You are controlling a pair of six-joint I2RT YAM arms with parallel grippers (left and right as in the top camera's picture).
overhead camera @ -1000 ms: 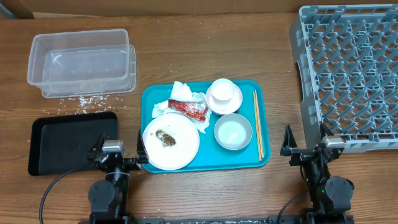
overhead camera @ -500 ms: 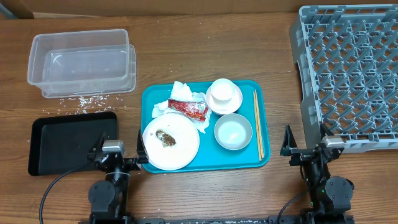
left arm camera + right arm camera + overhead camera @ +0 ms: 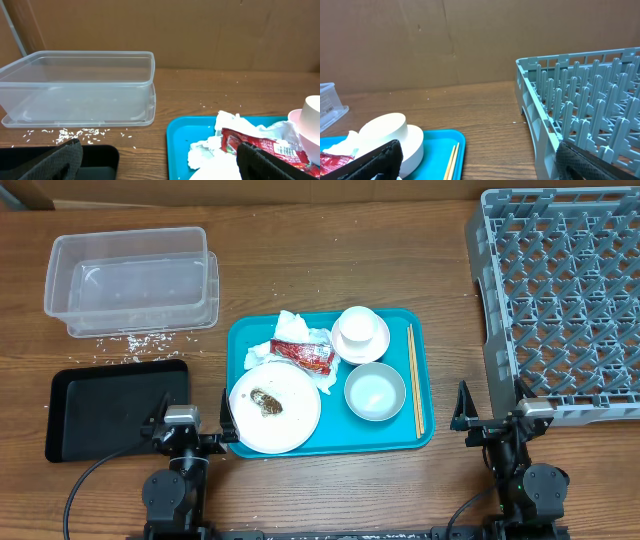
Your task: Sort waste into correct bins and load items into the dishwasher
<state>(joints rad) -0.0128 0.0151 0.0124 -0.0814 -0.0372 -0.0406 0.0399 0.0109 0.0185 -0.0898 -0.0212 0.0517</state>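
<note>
Centrally, waste: napkin (image 3: 290, 328) and wrapper (image 3: 303, 355) at teal tray's (image 3: 400, 442) upper left; scrap (image 3: 268, 402) on plate (image 3: 298, 423), tray's lower left; rice (image 3: 130, 340) between tub and black tray.
Dishes: cup (image 3: 360, 333), bowl (image 3: 375, 392), chopsticks (image 3: 414, 380) on tray's right half.
Bins: tub (image 3: 60, 265) upper left; black tray (image 3: 100, 415) lower left.
Rack (image 3: 560, 300): upper right.
Grippers: left gripper (image 3: 192, 420), right gripper (image 3: 492, 418) at bottom edge, fingers released, empty.

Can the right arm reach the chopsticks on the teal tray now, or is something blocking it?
Probably yes. The chopsticks lie along the right edge of the teal tray, apart from the bowl, nothing on them. The right claw stands open and empty, with only bare table and the tray rim between.
</note>
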